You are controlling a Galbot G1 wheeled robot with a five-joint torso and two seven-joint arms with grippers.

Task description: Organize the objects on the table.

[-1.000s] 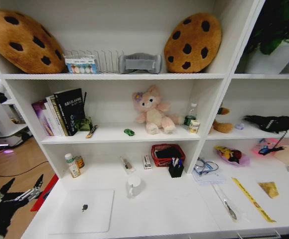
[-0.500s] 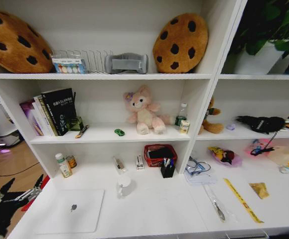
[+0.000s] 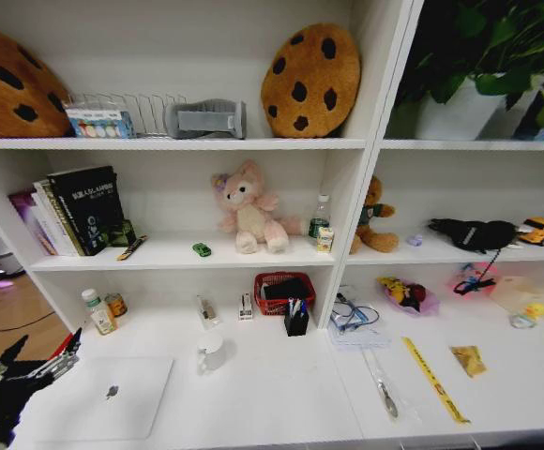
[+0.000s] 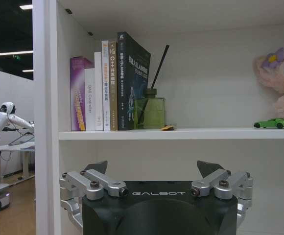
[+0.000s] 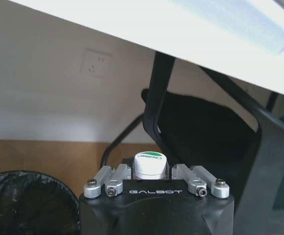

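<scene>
While the right gripper (image 5: 152, 182) hangs below the table (image 3: 281, 394) edge, near a black bin and a chair base, its fingers are clamped on a white-capped bottle (image 5: 150, 165) with a green mark on the cap; this item is judged to be in transit and not yet placed.

Positions below are referenced to the silver laptop (image 3: 103, 398), which lies closed and flat on the desk surface.

- The left gripper (image 3: 28, 373) is just beside the laptop, off the table's left edge, with its fingers spread apart and holding nothing. In the left wrist view it faces the book shelf.
- The tiny green toy car (image 3: 202, 249) sits on the shelf above and to the right of the laptop, just beside the pink plush toy (image 3: 249, 206).
- The pen holder (image 3: 296, 319), with pens standing in it, is on the desk to the right of the laptop and in front of a red basket (image 3: 284, 291).
- A clear bottle (image 3: 320, 218) stands on the same shelf as the car, further right.

Status assessment: one bottle is in hand. The laptop, car and pens appear untouched, so most of the tidying is judged to remain.
</scene>
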